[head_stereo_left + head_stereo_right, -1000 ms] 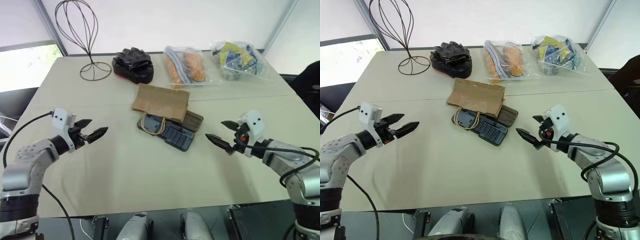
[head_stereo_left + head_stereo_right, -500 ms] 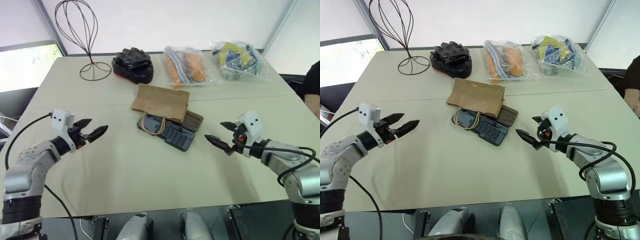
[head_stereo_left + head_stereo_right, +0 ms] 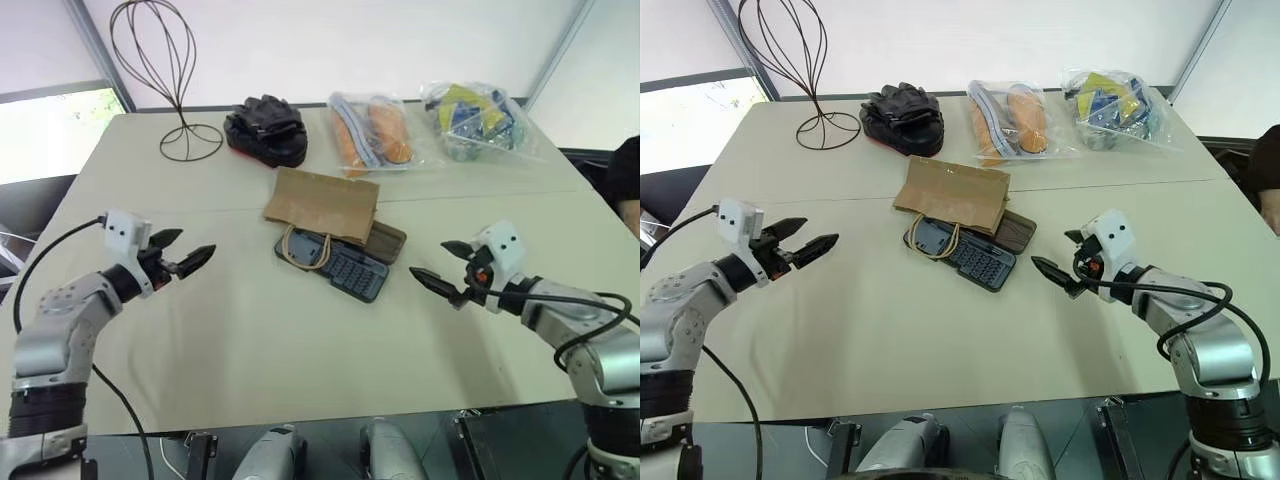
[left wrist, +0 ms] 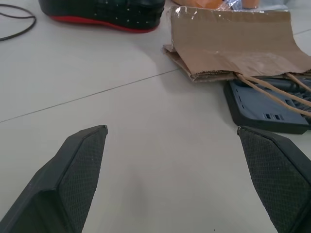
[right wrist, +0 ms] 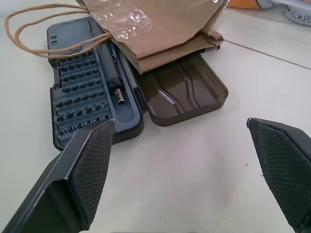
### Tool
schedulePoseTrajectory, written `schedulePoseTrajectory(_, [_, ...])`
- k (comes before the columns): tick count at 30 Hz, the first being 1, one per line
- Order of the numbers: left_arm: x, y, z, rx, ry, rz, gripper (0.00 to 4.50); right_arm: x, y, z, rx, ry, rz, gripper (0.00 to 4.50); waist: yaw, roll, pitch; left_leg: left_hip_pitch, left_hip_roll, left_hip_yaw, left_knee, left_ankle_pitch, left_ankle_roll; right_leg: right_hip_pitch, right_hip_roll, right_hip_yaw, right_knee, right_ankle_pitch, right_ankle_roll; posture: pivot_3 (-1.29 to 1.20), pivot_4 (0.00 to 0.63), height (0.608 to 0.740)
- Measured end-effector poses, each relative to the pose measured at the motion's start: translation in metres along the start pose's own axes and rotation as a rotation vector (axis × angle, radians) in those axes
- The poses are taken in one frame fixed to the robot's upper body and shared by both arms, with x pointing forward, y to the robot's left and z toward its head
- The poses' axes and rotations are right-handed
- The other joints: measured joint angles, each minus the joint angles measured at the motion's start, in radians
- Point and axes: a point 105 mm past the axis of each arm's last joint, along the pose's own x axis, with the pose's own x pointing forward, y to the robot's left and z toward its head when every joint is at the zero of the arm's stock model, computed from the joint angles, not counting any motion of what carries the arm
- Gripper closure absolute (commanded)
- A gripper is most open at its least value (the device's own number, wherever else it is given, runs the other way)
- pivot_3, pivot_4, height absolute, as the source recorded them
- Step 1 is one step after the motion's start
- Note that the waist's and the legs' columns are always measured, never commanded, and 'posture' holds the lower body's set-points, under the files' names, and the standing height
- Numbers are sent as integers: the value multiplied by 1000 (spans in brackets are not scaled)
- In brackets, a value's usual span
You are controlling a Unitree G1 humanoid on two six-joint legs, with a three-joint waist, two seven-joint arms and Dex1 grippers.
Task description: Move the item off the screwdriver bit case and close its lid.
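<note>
Nothing done yet. The kraft bag lay mid-table across the far part of the open bit case, its twine handles draped over the tray; the smoky lid was flat on the table, partly under the bag. L gripper and R gripper were both spread wide, empty, well apart from the case. Left: shift bag, shut lid. No readable labels, as far as I could tell.
</note>
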Motion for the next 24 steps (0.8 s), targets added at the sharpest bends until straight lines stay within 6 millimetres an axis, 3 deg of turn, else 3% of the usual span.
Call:
schedulePoseTrajectory(7, [9,9,0,106,14,-15,31,6,9,9,35,-24,67,16,3,0,0,0,0,0,0,0,0,0,0,0,0,0,0,0,150,740])
schedulePoseTrajectory(11, [35,9,6,261,30,-102,31,21,44,39,45,-106,231,16,2,0,0,0,0,0,0,0,0,0,0,-1,-1,0,0,0,150,740])
schedulePoseTrajectory(14, [59,10,12,418,29,-148,31,28,59,51,31,-132,288,16,4,-1,0,-1,-1,-1,0,0,0,0,-1,-3,-1,0,0,0,150,740])
schedulePoseTrajectory(18, [94,-4,6,605,41,-217,31,33,64,49,33,-118,295,16,5,-1,0,-1,-2,-1,1,0,0,0,-2,-3,-1,0,0,0,150,740])
schedulePoseTrajectory(24, [122,-24,-5,849,65,-245,31,30,62,36,51,-90,240,16,-3,-2,0,-3,-2,-1,0,0,0,-2,-3,-3,2,0,0,0,150,740])
